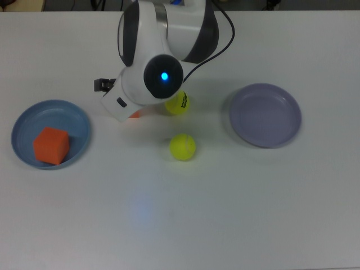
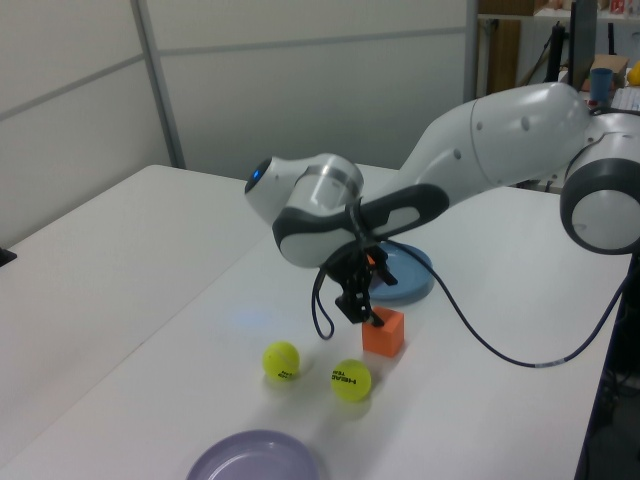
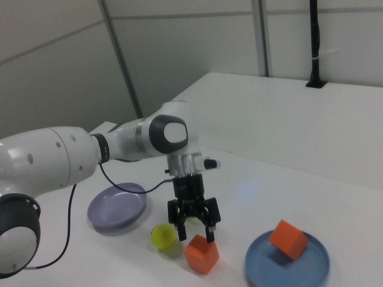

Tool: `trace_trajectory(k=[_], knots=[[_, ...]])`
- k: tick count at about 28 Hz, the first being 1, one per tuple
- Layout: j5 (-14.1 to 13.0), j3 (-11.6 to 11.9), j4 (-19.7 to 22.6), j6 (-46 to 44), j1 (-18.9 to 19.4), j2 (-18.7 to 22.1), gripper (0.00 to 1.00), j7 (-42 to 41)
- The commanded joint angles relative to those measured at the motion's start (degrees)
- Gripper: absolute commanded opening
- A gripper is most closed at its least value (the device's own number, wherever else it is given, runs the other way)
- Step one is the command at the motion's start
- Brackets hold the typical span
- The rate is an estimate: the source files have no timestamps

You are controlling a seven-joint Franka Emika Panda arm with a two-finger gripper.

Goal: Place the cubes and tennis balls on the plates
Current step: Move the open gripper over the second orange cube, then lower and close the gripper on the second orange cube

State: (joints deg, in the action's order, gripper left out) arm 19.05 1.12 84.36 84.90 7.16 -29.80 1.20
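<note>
Right view: the gripper is seen just above the free orange cube on the worktop, with the jaws spread wide and holding nothing. The other cube lies on the blue plate. Both tennis balls remain on the worktop, and the lavender plate carries nothing.

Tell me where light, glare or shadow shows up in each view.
Top view: the arm's blue lamp glows, and a faint bluish patch tints the table below it. Left view: the same patch lies on the table left of the gripper. Right view: a soft shadow sits under the orange cube.
</note>
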Motion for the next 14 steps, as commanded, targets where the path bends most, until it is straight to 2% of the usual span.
trace_trajectory(k=[1,9,14], knots=[[1.07,0.46,0.63,-0.08,1.19,-1.40,1.00,0.65],[1.25,0.46,0.63,1.06,2.16,-2.98,1.00,1.00],[2.65,0.46,0.81,2.46,2.16,-4.13,1.00,1.97]])
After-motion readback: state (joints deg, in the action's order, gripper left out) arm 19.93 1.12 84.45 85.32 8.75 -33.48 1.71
